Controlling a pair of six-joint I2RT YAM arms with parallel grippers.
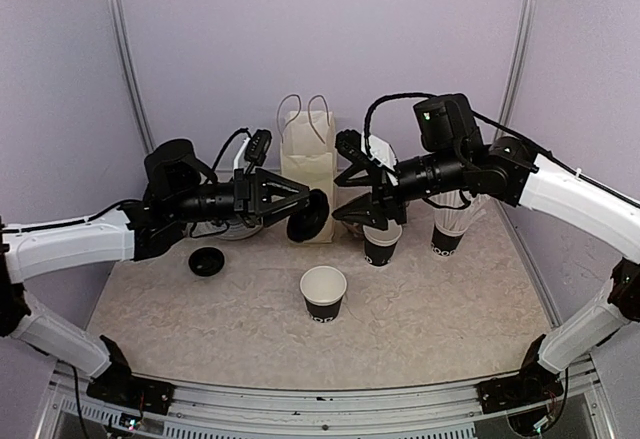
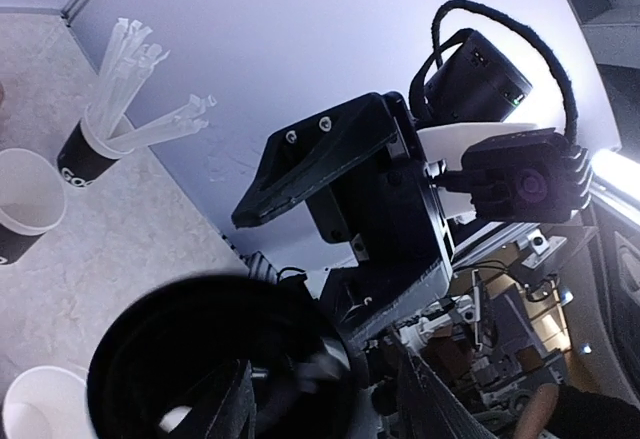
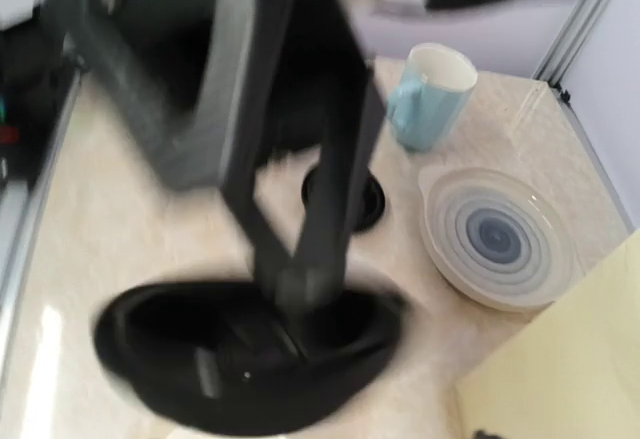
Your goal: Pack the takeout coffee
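Two black paper cups stand without lids: one [image 1: 323, 292] mid-table, one [image 1: 382, 245] under my right gripper [image 1: 347, 215]. A round black lid [image 1: 308, 216] hangs tilted in the air between both grippers, in front of the bag. My left gripper [image 1: 297, 204] reaches it from the left. In the left wrist view its jaws stand apart, with the blurred lid [image 2: 220, 359] against the left finger. In the right wrist view my right gripper [image 3: 300, 284] is open, with the lid [image 3: 250, 369] at my left gripper. A second lid [image 1: 206, 261] lies on the table at left.
A cream paper bag [image 1: 307, 164] with handles stands at the back centre. A black cup of white straws [image 1: 447, 231] is at right. A pale plate [image 3: 500, 239] and a blue cup [image 3: 430, 94] sit at back left, behind my left arm.
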